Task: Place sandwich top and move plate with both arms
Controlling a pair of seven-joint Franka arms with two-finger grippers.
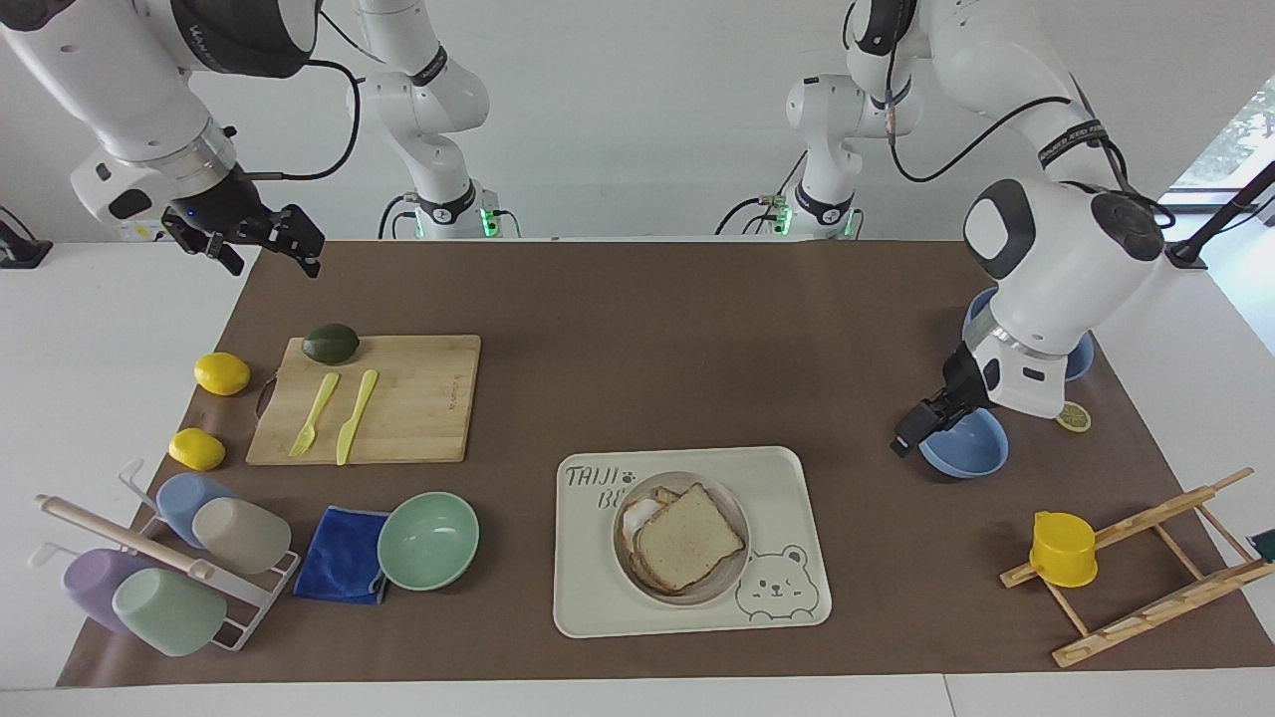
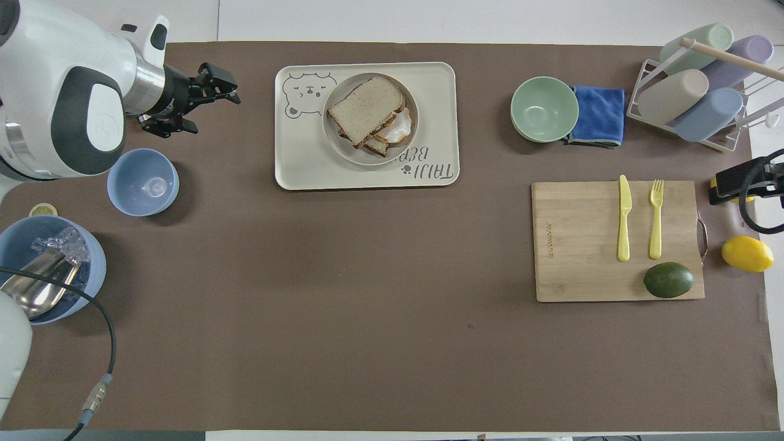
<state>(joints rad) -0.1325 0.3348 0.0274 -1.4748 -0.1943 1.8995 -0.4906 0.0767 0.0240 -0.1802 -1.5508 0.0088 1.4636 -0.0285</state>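
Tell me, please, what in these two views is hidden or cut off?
- Right gripper: overhead view, cut by the frame's edge; only a dark part shows.
- Toast under the sandwich top: both views, the slice covers most of it.
- Small blue bowl: facing view, partly covered by the raised left gripper.

My table [image 1: 120, 329] is white, and a large brown mat [image 1: 647, 349] is spread over most of its top, leaving pale margins bare at both ends and along the edge farthest from me. A plain white wall [image 1: 647, 110] stands close to the table's edge at my end, smooth and unmarked. At the left arm's end of the table a window [image 1: 1230, 139] shows at the wall's edge, with green leaves and daylight outside it. The light over the table is even and soft, and shadows on the mat are faint and short.
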